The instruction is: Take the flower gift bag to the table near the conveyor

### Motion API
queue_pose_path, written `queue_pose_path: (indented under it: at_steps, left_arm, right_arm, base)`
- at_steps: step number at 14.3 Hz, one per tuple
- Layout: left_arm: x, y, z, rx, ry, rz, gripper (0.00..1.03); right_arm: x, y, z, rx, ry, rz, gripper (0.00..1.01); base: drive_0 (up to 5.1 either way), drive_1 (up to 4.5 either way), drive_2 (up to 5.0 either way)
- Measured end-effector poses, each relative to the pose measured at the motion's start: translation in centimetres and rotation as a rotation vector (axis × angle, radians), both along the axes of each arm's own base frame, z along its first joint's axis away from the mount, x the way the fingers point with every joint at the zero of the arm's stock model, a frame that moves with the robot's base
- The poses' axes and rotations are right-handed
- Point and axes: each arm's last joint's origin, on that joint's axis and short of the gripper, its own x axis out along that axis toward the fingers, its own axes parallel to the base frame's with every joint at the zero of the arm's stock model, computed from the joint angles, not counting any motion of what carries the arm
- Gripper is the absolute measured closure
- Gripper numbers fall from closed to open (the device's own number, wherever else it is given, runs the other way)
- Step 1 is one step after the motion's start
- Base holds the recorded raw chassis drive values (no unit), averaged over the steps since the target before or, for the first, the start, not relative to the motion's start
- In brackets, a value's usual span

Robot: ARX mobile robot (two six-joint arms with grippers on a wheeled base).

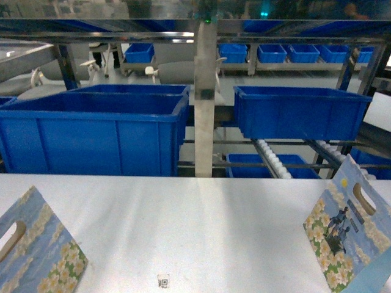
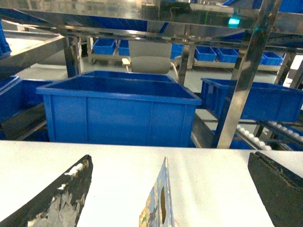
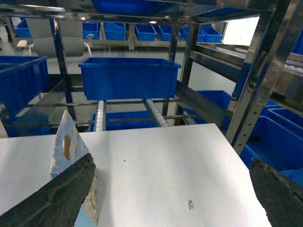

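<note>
Two flower gift bags on the surface (image 1: 201,226), both upright. Left bag (image 1: 36,247) at near-left corner in head view, right bag (image 1: 348,229) at near-right edge, well apart.

Left tool (image 2: 165,198): jaws spread wide, fingers (image 2: 61,198) at both lower corners of the left wrist view. Left bag (image 2: 158,203) stands edge-on between the fingers, roughly centred, touching neither.

Right tool (image 3: 170,198): also spread wide. Right bag (image 3: 71,151) sits off to the left finger (image 3: 57,196), just behind/beside it, not centred in the gap. Contact: can't tell.

Conveyor (image 1: 275,160) w/ white rollers runs off the far edge of the surface, right of centre. Blue bins (image 1: 91,131) on the rack behind. Small code sticker (image 1: 163,281) on the surface near front centre.
</note>
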Motion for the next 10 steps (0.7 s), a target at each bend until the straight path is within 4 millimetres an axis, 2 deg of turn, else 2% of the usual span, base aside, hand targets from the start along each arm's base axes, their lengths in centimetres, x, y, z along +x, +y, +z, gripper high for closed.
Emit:
queue_pose_path:
  at_steps: [5, 6, 7, 8, 10]
  left_arm:
    - [-0.02, 0.21, 0.48, 0.034, -0.03, -0.003, 0.05]
    - [0.01, 0.33, 0.69, 0.045, -0.036, -0.001, 0.1]
    - [0.04, 0.56, 0.72, 0.055, -0.037, 0.024, 0.21]
    - [0.05, 0.63, 0.68, 0.06, -0.033, 0.033, 0.35]
    - [0.05, 0.59, 0.71, 0.06, -0.034, 0.026, 0.54]
  right_arm:
    - [-0.01, 0.0, 0.01, 0.0, 0.001, 0.0, 0.03]
    - [0.01, 0.12, 0.17, 0.006, -0.045, 0.03, 0.06]
    - [-0.1, 0.48, 0.68, 0.013, -0.14, 0.14, 0.17]
    - [-0.09, 0.81, 0.81, 0.02, -0.152, 0.229, 0.29]
    - [-0.1, 0.81, 0.83, 0.02, -0.153, 0.232, 0.5]
  base:
    - [0.0, 0.0, 0.0]
    - [0.0, 0.0, 0.0]
    - [0.0, 0.0, 0.0]
    - [0.0, 0.0, 0.0]
    - [0.0, 0.0, 0.0]
